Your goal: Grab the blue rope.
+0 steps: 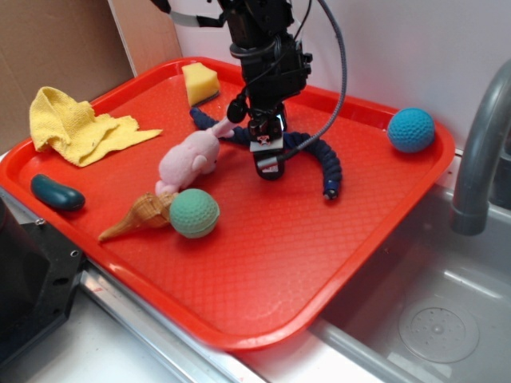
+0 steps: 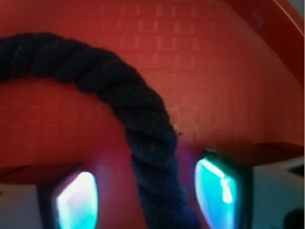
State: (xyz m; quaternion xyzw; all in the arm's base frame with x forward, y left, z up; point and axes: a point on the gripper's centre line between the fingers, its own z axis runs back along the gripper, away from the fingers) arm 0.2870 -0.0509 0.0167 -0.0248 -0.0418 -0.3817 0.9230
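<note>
Two fingertips (image 2: 76, 198) filled the bottom of the wrist view, glowing teal, and the blue rope (image 2: 143, 143) passed straight between them. The gripper (image 2: 147, 200) stood with its jaws apart, one on each side of the cord, and a gap of red tray showed on both sides, so it had not yet closed on anything. I judged that it was placed this way on purpose: the fingers straddled the rope across its width, so a simple closing should catch the thick twisted strands.

From the exterior view the gripper (image 1: 267, 167) pointed down over the middle of the rope (image 1: 319, 155), low to the tray (image 1: 263, 271). The rope lay flat in a long curve at the back of the tray. One end came out to the left behind the pink plush bunny (image 1: 192, 158), and the other end bent down to the right, finishing near the centre of the tray. The middle part was probably chosen because it lay free, while the left end was close to the bunny.

Further out, a green ball (image 1: 194, 213) and a shell-shaped toy (image 1: 140, 217) lay in front of the bunny. A yellow sponge (image 1: 200, 83) sat at the back edge, a yellow cloth (image 1: 76, 124) on the left, a small dark teal toy (image 1: 56, 192) near the left rim, and a blue ball (image 1: 411, 129) at the right rim, well apart from the rope. A sink (image 1: 431, 319) was beside the tray.
</note>
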